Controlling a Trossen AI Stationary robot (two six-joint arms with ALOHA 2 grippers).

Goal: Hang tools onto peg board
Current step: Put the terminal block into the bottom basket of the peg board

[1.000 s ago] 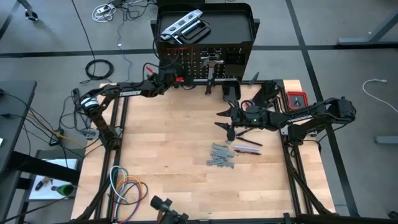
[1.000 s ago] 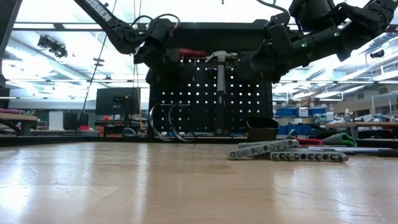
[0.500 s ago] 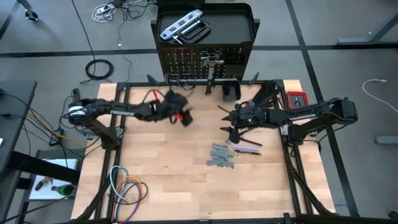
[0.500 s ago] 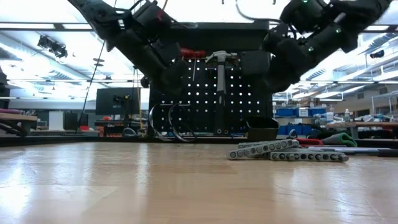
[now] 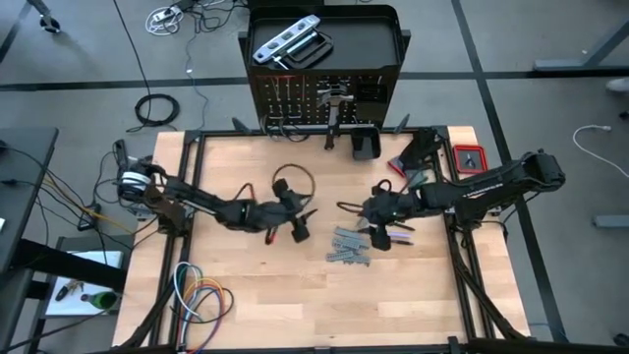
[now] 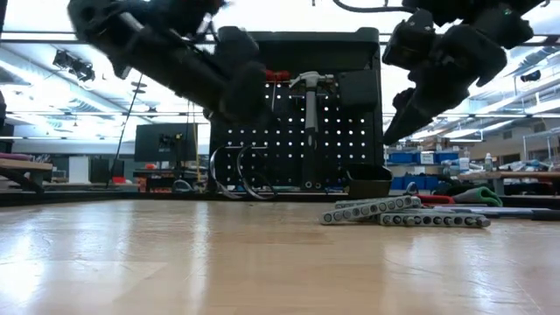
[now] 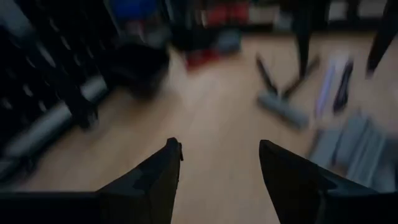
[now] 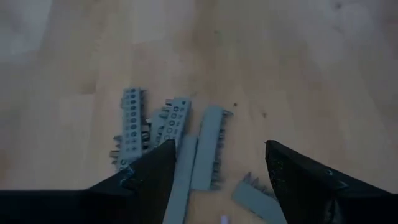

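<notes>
Grippers first, since both arms hang low over the wooden table (image 5: 256, 295). Left gripper (image 5: 300, 227) sits out near the middle of the table with its fingers (image 7: 163, 171) spread apart and nothing between them — just bare wood showing in the gap. Right gripper (image 5: 381, 234) hovers right over the pile of grey strips (image 5: 351, 247), fingers (image 8: 155, 163) wide open too, holding nothing; from its wrist you can see the grey strips lying flat on the wood between and ahead of the tips. Just beside that pile, on the right-arm side, a couple of thin dark screwdrivers (image 5: 396, 233) lie on the table.

Farther back, a small black box (image 5: 366, 144) stands at the table's far edge, with a red thing (image 5: 468, 157) near the far right corner. Behind that is the peg board (image 6: 297, 140), upright — a hammer (image 6: 310, 92) hangs on it head up, and something red-handled (image 6: 273, 76) is hung just beside it. Up in the stand's top tray (image 5: 373, 39) the silver level (image 5: 283, 41) lies next to the black C-clamp (image 5: 307, 51).
</notes>
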